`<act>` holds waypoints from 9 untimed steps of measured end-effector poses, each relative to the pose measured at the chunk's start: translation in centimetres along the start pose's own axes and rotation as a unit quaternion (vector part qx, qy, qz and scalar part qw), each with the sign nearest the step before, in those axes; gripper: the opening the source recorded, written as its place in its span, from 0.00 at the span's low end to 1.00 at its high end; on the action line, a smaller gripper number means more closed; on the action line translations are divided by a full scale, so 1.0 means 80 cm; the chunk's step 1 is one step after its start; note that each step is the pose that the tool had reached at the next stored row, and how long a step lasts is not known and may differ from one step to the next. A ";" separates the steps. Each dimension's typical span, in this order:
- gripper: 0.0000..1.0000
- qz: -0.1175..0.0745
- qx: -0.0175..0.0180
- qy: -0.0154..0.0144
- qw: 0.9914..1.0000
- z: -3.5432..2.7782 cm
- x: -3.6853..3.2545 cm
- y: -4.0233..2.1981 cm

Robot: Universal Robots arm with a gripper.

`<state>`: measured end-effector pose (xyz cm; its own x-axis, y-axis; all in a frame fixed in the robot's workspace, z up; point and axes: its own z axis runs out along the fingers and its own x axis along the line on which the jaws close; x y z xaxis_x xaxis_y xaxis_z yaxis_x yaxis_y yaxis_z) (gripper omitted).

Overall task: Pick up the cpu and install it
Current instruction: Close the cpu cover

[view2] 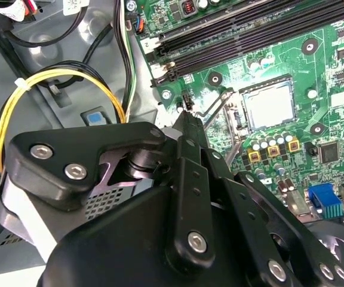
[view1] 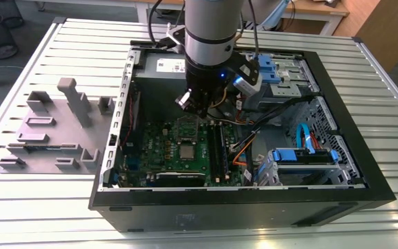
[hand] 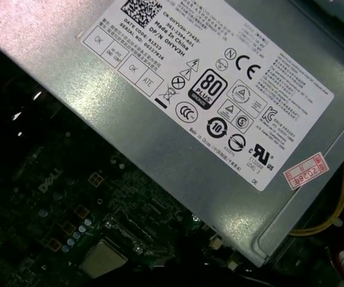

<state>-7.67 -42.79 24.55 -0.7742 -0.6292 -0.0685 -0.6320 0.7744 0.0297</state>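
Second wrist view: cpu (view2: 269,103) sits in socket w/ frame up, gripper (view2: 187,122) near it, shut on nothing; nudging could bend pins.

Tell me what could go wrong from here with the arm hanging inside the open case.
1. The small square silvery-grey cpu lies in its socket with the thin metal lever raised beside it; it looks unlatched, so a bump might shift it.
2. The black gripper hangs close over the green motherboard; a low move could strike the lever or the socket.
3. The yellow cable loop lies near the gripper's housing and could snag.
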 end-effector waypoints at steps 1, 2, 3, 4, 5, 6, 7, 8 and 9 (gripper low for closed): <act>0.11 0.000 0.000 0.000 1.000 -0.0001 0.0001 -0.0001; 0.11 0.000 0.000 0.000 1.000 -0.0005 0.0002 -0.0003; 0.11 0.000 0.000 0.000 1.000 -0.0007 0.0003 -0.0004; 0.11 -0.001 0.000 0.000 1.000 -0.0010 0.0004 -0.0006; 0.11 -0.001 0.000 0.000 1.000 -0.0013 0.0005 -0.0007; 0.11 -0.001 0.000 0.000 1.000 -0.0017 0.0007 -0.0009; 0.11 -0.001 0.000 0.000 1.000 -0.0022 0.0008 -0.0012; 0.11 -0.001 0.000 0.000 1.000 -0.0026 0.0010 -0.0014; 0.11 -0.002 0.000 0.000 1.000 -0.0029 0.0011 -0.0016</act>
<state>-7.67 -42.96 24.77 -0.7720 -0.6319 -0.0683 -0.6347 0.7722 0.0297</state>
